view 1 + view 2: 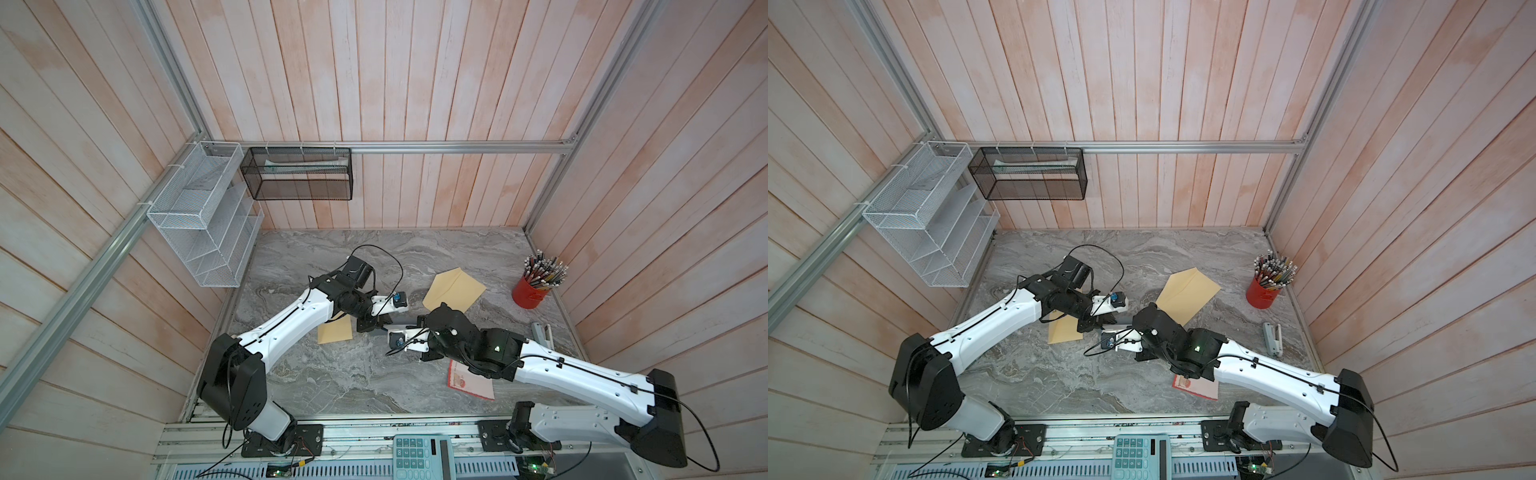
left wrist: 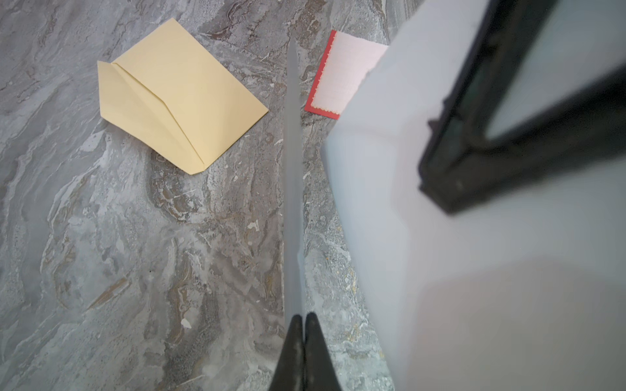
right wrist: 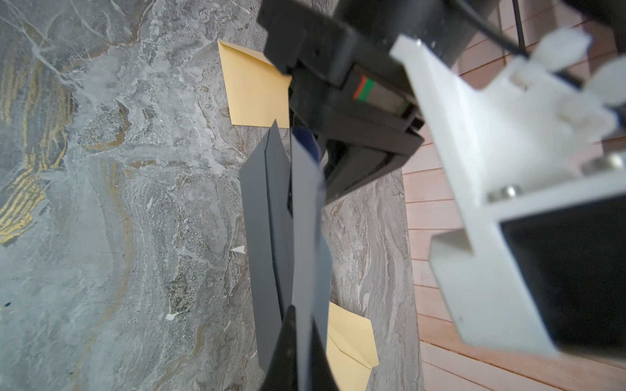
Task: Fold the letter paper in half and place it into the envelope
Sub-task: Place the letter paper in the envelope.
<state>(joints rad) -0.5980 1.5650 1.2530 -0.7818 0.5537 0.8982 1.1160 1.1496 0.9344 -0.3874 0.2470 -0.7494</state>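
Grey letter paper [image 3: 306, 230] — thin, marble tabletop [image 1: 332, 374]

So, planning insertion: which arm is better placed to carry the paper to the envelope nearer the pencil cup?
Likely right. Left gripper and right gripper both pinch the paper, but the envelope lies beside the right arm.

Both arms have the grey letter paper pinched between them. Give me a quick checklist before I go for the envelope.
1. Grip of the left jaws on the letter paper: shut on it, ok.
2. Grip of the right jaws on the same sheet: shut on it, ok.
3. Sheet doubled over: ok in the right wrist view. Edges matched: cannot tell.
4. The large envelope lies flat on the table, nothing lying on it: ok.
5. Its flap open: cannot tell.
6. The small envelope lies apart from the large one: ok.
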